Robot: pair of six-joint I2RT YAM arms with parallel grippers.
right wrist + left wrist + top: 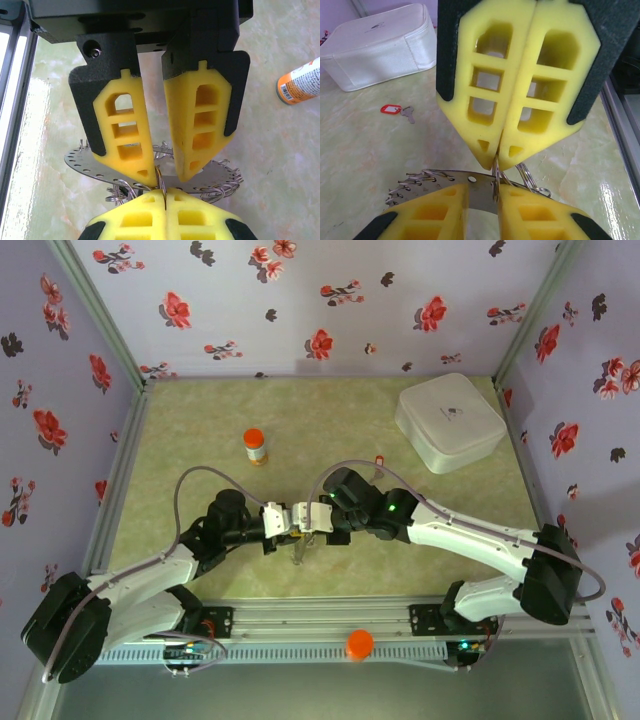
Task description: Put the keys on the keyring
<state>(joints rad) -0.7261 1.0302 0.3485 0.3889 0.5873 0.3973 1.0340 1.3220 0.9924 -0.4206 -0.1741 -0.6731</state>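
The keyring (480,192) is a flat grey metal disc with small wire rings along its rim, held up between both grippers over the near middle of the table. My right gripper (497,162) is shut on one small wire ring at the disc's rim, also seen at my own pads (165,192). My left gripper (481,186) has its jaws a little apart, the disc (80,162) lying across the gap and that wire ring against one pad. One key with a red tag (390,108) lies on the table further back (380,459). The two grippers meet tip to tip (303,519).
A white zipped case (450,422) stands at the back right. An orange-capped bottle (256,446) stands at the back left of centre. An orange cap (359,644) sits on the front rail. Flowered walls close in three sides.
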